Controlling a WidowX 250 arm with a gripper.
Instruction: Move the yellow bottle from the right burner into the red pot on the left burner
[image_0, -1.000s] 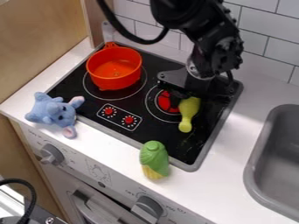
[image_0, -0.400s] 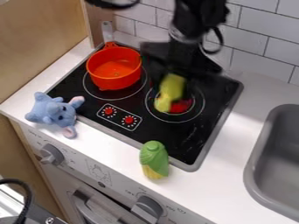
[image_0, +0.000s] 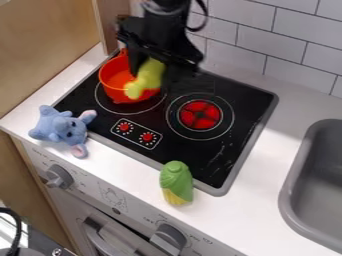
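The black gripper (image_0: 155, 66) hangs over the right part of the orange pot, shut on a yellow-green toy (image_0: 148, 78) shaped like a drumstick or pear. The toy's narrow end points down and to the left, in front of the pot's inside. The orange pot (image_0: 113, 79) stands on the left rear burner of the black stove top (image_0: 200, 170), its far rim partly behind the arm.
A blue plush elephant (image_0: 63, 127) lies on the counter left of the stove. A green and yellow toy corn (image_0: 176, 182) is at the front edge. The red-centred burner (image_0: 200, 114) lies right of the pot; a grey sink (image_0: 314, 185) is at right.
The gripper has lifted the yellow-green toy off the right burner area and carried it left to the pot. The pot, elephant and corn have stayed in place.
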